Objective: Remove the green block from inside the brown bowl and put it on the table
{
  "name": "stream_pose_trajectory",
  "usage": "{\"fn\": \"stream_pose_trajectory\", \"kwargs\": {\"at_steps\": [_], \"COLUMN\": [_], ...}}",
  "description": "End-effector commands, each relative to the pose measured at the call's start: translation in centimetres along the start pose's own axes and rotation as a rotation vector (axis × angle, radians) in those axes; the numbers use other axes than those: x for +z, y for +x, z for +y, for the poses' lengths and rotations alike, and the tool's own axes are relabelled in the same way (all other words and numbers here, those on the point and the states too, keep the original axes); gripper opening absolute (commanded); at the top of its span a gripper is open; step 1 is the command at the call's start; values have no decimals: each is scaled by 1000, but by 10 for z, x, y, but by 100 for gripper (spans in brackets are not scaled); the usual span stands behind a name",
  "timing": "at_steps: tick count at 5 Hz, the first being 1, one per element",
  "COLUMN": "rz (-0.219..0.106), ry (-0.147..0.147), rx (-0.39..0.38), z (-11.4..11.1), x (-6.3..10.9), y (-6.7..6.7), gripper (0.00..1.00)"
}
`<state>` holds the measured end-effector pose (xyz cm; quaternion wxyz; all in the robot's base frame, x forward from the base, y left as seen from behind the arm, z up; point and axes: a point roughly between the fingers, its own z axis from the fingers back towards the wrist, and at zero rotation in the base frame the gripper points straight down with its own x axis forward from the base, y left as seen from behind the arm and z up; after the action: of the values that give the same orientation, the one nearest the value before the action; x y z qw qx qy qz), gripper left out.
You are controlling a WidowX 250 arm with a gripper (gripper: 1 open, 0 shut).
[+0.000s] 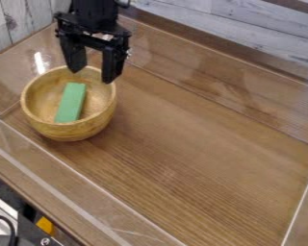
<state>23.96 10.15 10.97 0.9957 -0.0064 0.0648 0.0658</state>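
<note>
Arm: mine, black, entering from the top edge.
Wrist: vertical, pointing me straight down.
Gripper [93, 66]: my two black fingers [113, 66] spread wide apart, nothing between them.

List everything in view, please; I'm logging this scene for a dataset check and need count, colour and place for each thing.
Bowl: one, light brown wood, left part of the table.
Block: one, bright green, lying inside the bowl.
Table: one, brown wood grain, fills most of the view.
Walls: clear plastic, along the table's edges.
Gripper: one, black, open, pointing down above the bowl's far rim, holding nothing.
</note>
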Motion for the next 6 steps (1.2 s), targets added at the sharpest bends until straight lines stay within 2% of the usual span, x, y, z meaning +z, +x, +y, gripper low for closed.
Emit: {"fn": "stream_pose_trajectory", "kwargs": {"at_steps": [1, 3, 6], "rz": [-19, -8, -12], "ry": [12, 10, -3], "rx": [16, 34, 56], "z": [9, 19, 42], "x": [2, -7, -22], "y": [1, 0, -1], "gripper": [100, 100, 100]}}
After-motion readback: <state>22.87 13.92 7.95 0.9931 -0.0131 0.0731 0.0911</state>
